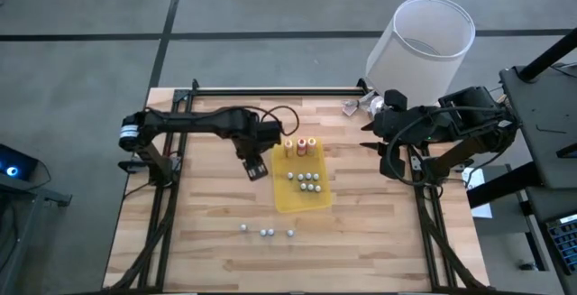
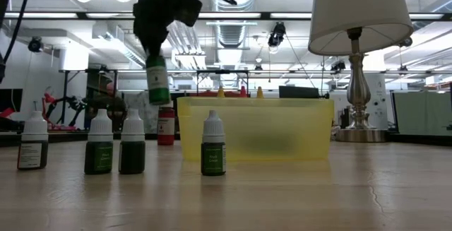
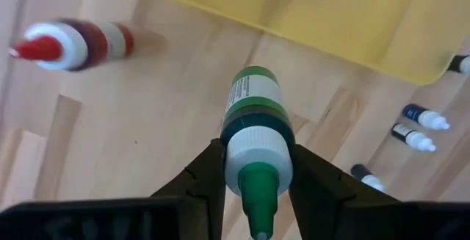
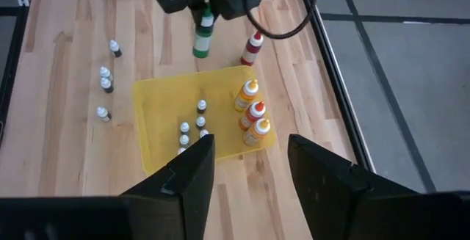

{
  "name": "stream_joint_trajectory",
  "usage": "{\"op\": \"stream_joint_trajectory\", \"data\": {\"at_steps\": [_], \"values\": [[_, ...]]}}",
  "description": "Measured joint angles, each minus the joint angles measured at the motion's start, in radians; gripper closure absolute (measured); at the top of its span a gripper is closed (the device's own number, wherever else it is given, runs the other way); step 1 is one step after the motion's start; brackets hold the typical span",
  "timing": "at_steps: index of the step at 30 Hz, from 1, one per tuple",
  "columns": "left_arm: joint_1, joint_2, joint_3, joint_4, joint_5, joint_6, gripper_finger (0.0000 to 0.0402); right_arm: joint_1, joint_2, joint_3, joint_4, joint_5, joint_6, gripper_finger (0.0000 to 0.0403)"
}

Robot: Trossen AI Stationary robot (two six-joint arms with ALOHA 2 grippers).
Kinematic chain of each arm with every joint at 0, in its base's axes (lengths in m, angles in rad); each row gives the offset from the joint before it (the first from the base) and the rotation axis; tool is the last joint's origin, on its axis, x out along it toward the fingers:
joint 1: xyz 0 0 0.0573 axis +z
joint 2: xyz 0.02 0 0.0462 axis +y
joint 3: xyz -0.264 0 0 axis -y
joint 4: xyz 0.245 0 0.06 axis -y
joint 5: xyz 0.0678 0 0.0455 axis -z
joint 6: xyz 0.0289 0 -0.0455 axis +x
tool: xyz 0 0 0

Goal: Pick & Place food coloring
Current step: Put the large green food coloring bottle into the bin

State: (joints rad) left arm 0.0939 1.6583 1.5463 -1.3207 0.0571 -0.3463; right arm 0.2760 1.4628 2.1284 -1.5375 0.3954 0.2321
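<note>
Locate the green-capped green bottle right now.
The green bottle hangs in the left gripper, lifted off the table beside the yellow tray's left-arm edge, close to a dark red bottle standing on the wood.

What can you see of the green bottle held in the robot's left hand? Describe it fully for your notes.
The green bottle is small, plastic-looking, with a green body, a paper label, a white collar and a green nozzle tip. The left hand is shut on its collar, holding it upright above the wooden table, clear of it, beside the yellow tray and near a red bottle.
</note>
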Motion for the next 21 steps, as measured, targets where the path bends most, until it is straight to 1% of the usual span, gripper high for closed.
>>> {"op": "stream_joint_trajectory", "data": {"at_steps": [12,21], "values": [[0.063,0.107,0.187,-0.029,-0.044,0.096,0.0305,0.000,0.000,-0.001,0.000,0.000,-0.002,0.0236],[0.109,0.217,0.305,-0.074,-0.062,0.171,0.0305,0.000,0.000,-0.001,0.000,0.000,0.004,0.0236]]}}
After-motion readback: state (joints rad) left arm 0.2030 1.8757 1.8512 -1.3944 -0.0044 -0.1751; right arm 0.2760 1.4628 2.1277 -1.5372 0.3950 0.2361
